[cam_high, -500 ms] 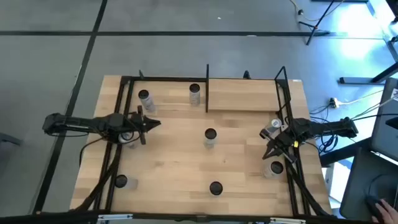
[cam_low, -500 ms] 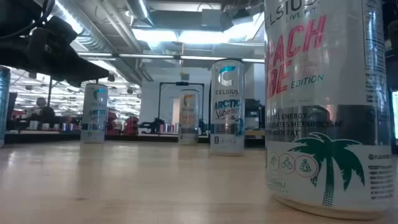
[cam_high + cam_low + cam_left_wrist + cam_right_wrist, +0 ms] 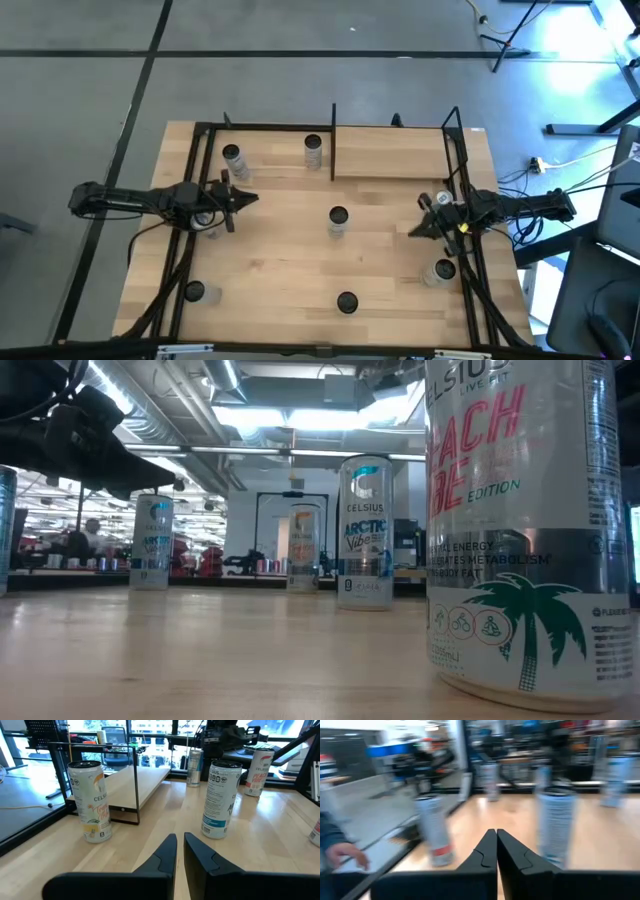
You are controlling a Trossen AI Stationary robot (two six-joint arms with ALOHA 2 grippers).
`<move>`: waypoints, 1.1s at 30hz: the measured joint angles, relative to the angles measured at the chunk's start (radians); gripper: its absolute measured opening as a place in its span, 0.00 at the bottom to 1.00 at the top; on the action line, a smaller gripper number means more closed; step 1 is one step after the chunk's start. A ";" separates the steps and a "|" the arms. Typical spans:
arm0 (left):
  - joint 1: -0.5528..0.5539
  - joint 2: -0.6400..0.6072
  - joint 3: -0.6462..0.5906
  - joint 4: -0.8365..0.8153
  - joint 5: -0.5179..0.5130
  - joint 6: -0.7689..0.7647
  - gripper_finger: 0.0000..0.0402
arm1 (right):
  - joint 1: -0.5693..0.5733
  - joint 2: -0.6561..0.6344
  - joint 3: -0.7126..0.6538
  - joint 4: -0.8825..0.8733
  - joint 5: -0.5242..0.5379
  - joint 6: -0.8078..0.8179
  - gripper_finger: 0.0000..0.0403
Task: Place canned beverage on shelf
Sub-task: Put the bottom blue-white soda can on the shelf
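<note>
We are holding our left gripper over the left side of the worktop, its fingers closed with only a thin slit between them and nothing in them. Just behind it, at the back left, one can is standing upright on the wood. At the front left corner another can is standing near the edge. Moving rightward, a can is standing at the back, just beside the thin black post at the left end of the shelf. From the left wrist view this can is showing pale with orange markings, beside the light-wood shelf, whose plank is bare. At the middle of the worktop a can is standing alone, and a further can is sitting at the front edge. The low view is showing that front can large and close, with a palm tree printed on it. On the right, we are holding our right gripper pointing inward over the worktop, its fingers pressed together and empty. A last can is standing near the front right, just beside the right arm.
</note>
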State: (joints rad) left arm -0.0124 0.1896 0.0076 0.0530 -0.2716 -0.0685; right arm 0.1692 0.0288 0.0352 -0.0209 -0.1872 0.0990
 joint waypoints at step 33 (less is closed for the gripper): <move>-0.001 0.000 0.000 0.299 -0.036 -0.041 0.03 | 0.001 0.001 0.000 0.187 0.249 -0.023 0.00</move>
State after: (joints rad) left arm -0.0131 0.1898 0.0076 0.3515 -0.3079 -0.1090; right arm 0.1699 0.0299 0.0355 0.1660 0.0622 0.0761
